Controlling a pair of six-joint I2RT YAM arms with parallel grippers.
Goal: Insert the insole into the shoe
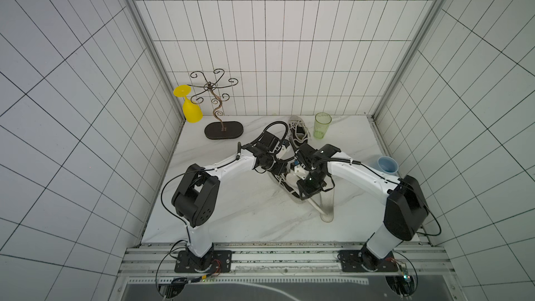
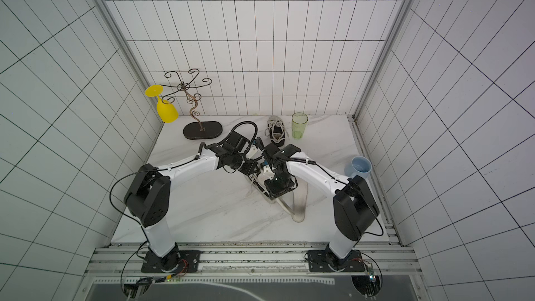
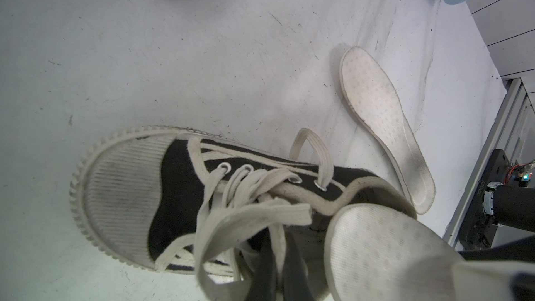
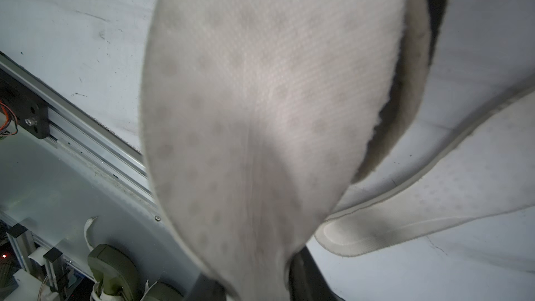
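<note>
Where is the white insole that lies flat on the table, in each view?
Top view: flat white insole right of centre.
Top view: insole, same place.
Left wrist: insole beside black canvas sneaker.
Right wrist: insole behind held white insole.
Shared landmark: aluminium rail along table's front.

Near table (image 1: pixel 231 212) half free; spare insole (image 3: pixel 385 128) beside shoe (image 3: pixel 173 198), green cup (image 1: pixel 322 125) behind (second shoe (image 1: pixel 298 133) too).

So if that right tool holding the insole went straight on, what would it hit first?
Probably the shoe: the insole in the right tool points at its opening, though depth is unclear.
</note>
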